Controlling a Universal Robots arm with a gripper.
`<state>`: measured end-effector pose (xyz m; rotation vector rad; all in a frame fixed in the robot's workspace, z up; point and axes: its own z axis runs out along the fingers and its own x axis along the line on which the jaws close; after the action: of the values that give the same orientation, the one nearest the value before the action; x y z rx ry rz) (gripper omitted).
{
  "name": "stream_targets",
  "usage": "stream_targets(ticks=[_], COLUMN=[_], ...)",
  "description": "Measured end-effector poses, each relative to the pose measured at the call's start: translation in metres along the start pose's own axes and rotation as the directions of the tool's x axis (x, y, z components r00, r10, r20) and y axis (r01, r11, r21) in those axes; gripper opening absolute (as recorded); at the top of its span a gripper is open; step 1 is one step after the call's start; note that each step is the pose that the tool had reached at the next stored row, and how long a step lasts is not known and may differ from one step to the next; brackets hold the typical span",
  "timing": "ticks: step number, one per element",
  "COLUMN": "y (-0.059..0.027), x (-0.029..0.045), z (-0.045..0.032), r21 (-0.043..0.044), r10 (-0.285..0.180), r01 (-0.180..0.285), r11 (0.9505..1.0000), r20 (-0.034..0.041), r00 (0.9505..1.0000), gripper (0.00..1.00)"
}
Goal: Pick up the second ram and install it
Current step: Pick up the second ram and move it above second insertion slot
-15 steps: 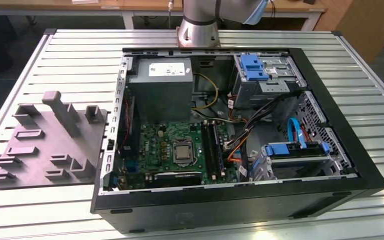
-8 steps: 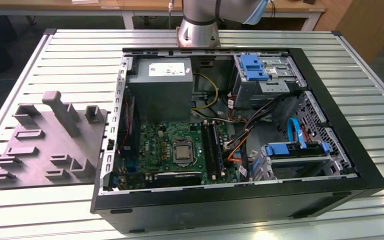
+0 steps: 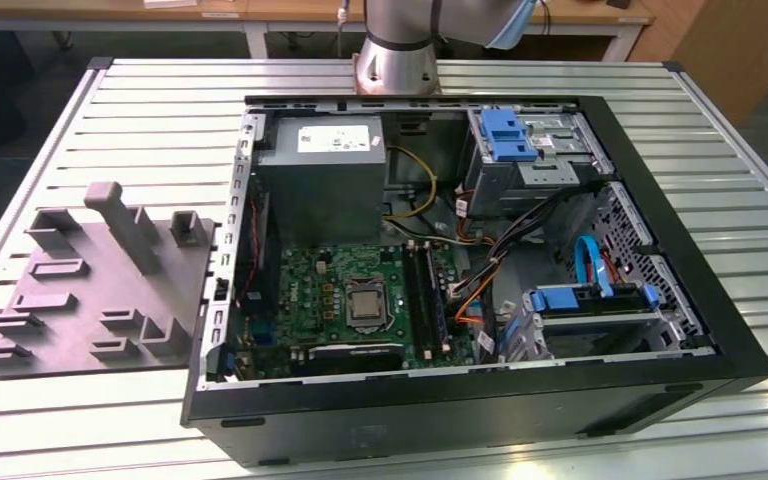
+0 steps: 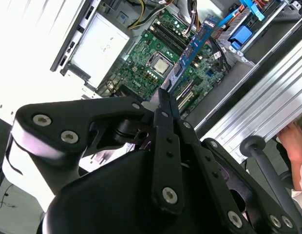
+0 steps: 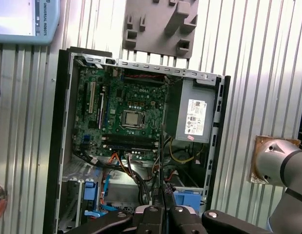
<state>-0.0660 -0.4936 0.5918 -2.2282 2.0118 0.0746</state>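
pincer [image 4: 163, 100] is clamped narrow on one end of the second ram [image 4: 192, 46]; the rest of the stick juts out past the fingertips, unsupported. In the first wrist view it shows edge-on as a thin dark line [image 5: 161, 161] rising from the pincer [image 5: 163, 209], hanging above the open case [image 3: 704, 300], well off the motherboard [image 3: 357, 290]

risks as I see them:
- end grip on a long thin board means any knock could swing it in the jaws, and it'd meet the black slot strips [image 3: 420, 290] skewed
- can't tell from here whether the slot latches are open; if shut, pushing would flex the stick or the board
- cable bundle [image 3: 491, 270] lies just beside the slots, so a snag on the way down looks possible
- power supply [image 3: 324, 175] and the case wall box the slots in, leaving little room for the pincer body
- a person's hand [image 4: 293, 141] sits near the case edge in the second wrist view, close to the arm's reach

surface: ribbed aluminium counter [image 3: 131, 110], case lying on its side with the panel off, grey moulded parts fixture [image 3: 91, 280] beside it on the exterior view's left, arm base [image 3: 398, 55] at the counter's far edge

room: wooden desks [image 3: 291, 12] behind, lab-type space
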Motion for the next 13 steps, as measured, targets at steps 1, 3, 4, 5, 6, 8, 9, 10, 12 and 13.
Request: stream_targets(ticks=[1,3,4,5,6,8,9,10,12,13], y=[0.0001,0.0002,0.0003,0.0003,0.0003,0.0004,0.0005,0.0005,0.0006,0.0007], x=[0.0002,0.0004,0.0005,0.0006,0.0007,0.0008,0.0009,0.0010,0.0012,0.0013], z=[0.0009,0.0026,0.0033,0.0041,0.0047,0.0060,0.0066,0.0073,0.0085,0.0092], r21=[0.0000,0.0001,0.0001,0.0001,0.0001,0.0001,0.0001,0.0001,0.0001,0.0002], r10=[0.000,0.000,0.000,0.000,0.000,0.000,0.000,0.000,0.000,0.000], r01=[0.000,0.000,0.000,0.000,0.000,0.000,0.000,0.000,0.000,0.000], r11=[1.0000,1.0000,1.0000,1.0000,1.0000,1.0000,1.0000,1.0000,1.0000,1.0000], r20=[0.0001,0.0001,0.0001,0.0002,0.0001,0.0001,0.0001,0.0001,0.0001,0.0002], r00=[1.0000,1.0000,1.0000,1.0000,1.0000,1.0000,1.0000,1.0000,1.0000,1.0000], gripper=[0.11,0.11,0.11,0.11,0.11,0.11,0.11,0.11,0.11,0.11])
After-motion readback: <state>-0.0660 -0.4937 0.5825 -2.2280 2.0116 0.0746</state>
